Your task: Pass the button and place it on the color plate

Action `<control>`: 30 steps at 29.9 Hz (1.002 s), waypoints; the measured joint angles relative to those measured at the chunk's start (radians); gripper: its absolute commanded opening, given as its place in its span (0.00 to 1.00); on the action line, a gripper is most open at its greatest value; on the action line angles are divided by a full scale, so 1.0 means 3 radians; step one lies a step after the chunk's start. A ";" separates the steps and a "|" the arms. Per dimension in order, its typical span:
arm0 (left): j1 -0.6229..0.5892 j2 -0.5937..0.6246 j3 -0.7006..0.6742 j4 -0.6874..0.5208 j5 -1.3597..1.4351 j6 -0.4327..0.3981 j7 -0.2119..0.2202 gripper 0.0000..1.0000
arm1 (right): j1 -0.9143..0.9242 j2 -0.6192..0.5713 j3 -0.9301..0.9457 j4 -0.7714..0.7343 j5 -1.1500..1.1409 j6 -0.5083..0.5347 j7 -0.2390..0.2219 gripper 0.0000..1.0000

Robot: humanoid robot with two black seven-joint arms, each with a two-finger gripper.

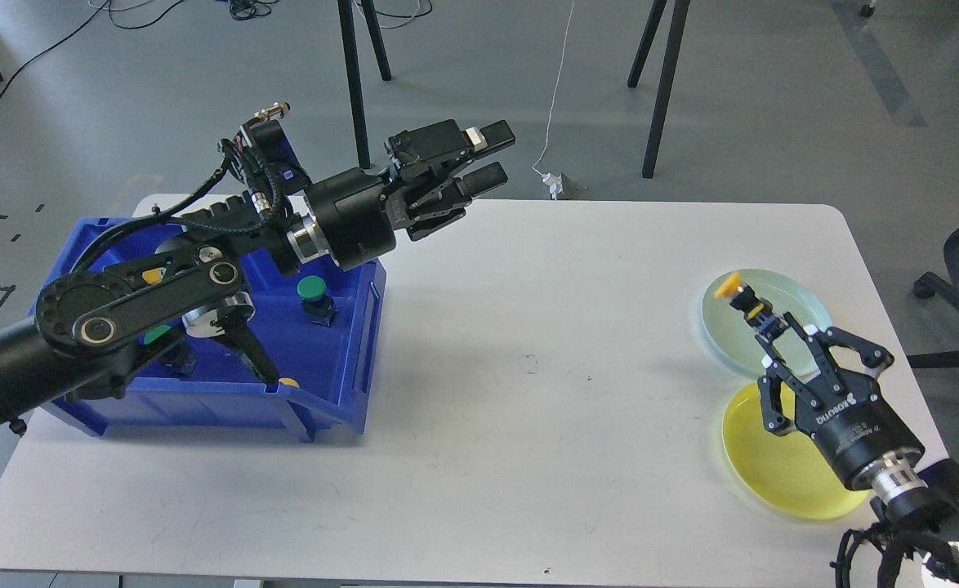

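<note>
My right gripper (764,328) is shut on a yellow-capped button (729,287) by its dark body. It holds the button over the pale green plate (810,306) at the table's right side; I cannot tell whether the button touches the plate. A yellow plate (773,469) lies just in front, partly under the right gripper's body. My left gripper (493,155) is open and empty, raised above the table's far edge, right of the blue bin (202,404).
The blue bin at the left holds more buttons: a green one (311,287), another green one (155,335) under my left arm and a yellow one (287,381) at the front lip. Stand legs (354,82) rise behind the table.
</note>
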 measured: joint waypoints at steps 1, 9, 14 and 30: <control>-0.0002 0.0018 0.0016 -0.0004 0.0014 0.0030 0.0000 0.68 | -0.0133 -0.0004 0.0022 -0.0002 0.0073 -0.0041 0.0004 0.00; -0.0582 0.0968 0.0601 -0.0253 0.0587 -0.0002 0.0000 0.68 | -0.0517 -0.0002 0.0101 -0.0037 0.0209 -0.0091 0.0015 0.12; -0.1065 0.1288 0.1469 -0.0017 0.1217 -0.0027 0.0000 0.68 | -0.0537 0.0045 0.0104 -0.0039 0.0315 -0.0091 0.0015 0.60; -0.0926 0.1067 0.2502 0.1238 0.2513 -0.0016 0.0000 0.68 | -0.0512 0.0036 0.0937 0.0070 0.0380 0.0454 -0.0015 1.00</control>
